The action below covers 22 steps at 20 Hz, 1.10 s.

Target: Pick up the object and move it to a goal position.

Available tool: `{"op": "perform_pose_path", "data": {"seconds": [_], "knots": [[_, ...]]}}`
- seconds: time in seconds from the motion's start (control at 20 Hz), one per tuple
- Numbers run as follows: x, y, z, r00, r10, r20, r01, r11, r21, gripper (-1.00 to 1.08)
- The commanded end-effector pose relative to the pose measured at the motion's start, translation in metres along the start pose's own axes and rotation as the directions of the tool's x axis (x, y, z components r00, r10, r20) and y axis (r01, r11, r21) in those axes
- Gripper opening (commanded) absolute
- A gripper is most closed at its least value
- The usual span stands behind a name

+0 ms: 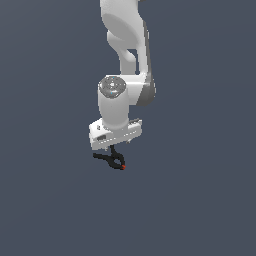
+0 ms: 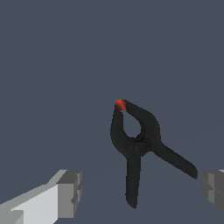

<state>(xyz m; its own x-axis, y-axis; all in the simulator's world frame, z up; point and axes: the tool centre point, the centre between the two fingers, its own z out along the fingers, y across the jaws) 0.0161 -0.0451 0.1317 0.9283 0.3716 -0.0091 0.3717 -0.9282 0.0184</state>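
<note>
Fig.: one Panda arm reaching down over a plain grey desk, seen from an exterior view & a wrist view.

Jaws: apart. In the wrist view the two grey fingertips stand wide, one either side of the spring clamp, neither touching it. The gripper is thus straddling the clamp, not clamped on it.

Clamp position: directly under the white hand in the exterior view, just below the finger mount. Whether it rests on the desk or is raised cannot be told, since the uniform grey gives no shadow or edge.

Why so placed: the hand is centred over the clamp body w/ fingertips flanking it, so that closing would prob. pinch across the pivot/handle region. Judged stage: pre-grasp, pick not yet made; no goal marker is visible in either view.

Orientation: the red-orange tip points away from the fingertips in the wrist view; in the exterior view it sits at the clamp's end toward the exterior view's right. Long axis runs tip-to-handles; the two thin handles splay apart from the pivot, one handle end near a fingertip.
</note>
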Motion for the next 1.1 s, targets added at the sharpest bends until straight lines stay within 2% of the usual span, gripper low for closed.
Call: {"op": "perform_pose_path", "data": {"seconds": [0.0, 0.25, 0.55, 1.05], "knots": [[-0.001, 0.005, 0.009, 0.998, -0.066, 0.0, 0.066, 0.998, 0.001, 1.0], [-0.003, 0.013, 0.027, 0.981, -0.194, -0.002, 0.194, 0.981, 0.004, 1.0], [-0.005, 0.021, 0.045, 0.946, -0.323, -0.007, 0.323, 0.946, 0.009, 1.0], [-0.007, 0.028, 0.062, 0.902, -0.432, -0.016, 0.432, 0.902, 0.012, 1.0]]}}
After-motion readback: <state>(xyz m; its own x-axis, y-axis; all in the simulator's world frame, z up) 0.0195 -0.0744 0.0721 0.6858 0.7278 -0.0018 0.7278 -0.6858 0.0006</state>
